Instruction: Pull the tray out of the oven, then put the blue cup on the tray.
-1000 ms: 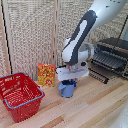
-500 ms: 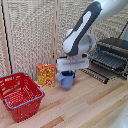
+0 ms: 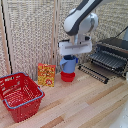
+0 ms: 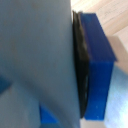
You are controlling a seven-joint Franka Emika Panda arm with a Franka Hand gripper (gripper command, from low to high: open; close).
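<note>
The blue cup point(image 3: 68, 64) hangs in the air just above a low red bowl point(image 3: 67, 77), and my gripper point(image 3: 70, 55) is shut on its rim from above. In the wrist view the cup's light-blue wall point(image 4: 35, 55) fills most of the picture, with a blue fingertip point(image 4: 98, 65) pressed against it. The black-and-silver oven point(image 3: 116, 46) stands at the exterior view's right. Its dark barred tray point(image 3: 108, 60) sticks out of the opening over the lowered door flap point(image 3: 93, 73). The cup is well to the left of the tray.
A red wire basket point(image 3: 20, 95) sits at the front left of the wooden table point(image 3: 85, 105). A small yellow and red box point(image 3: 46, 74) stands by the wicker screen point(image 3: 30, 35) to the left of the bowl.
The gripper has risen with the blue cup, lifting it from near table height to above the red bowl.
</note>
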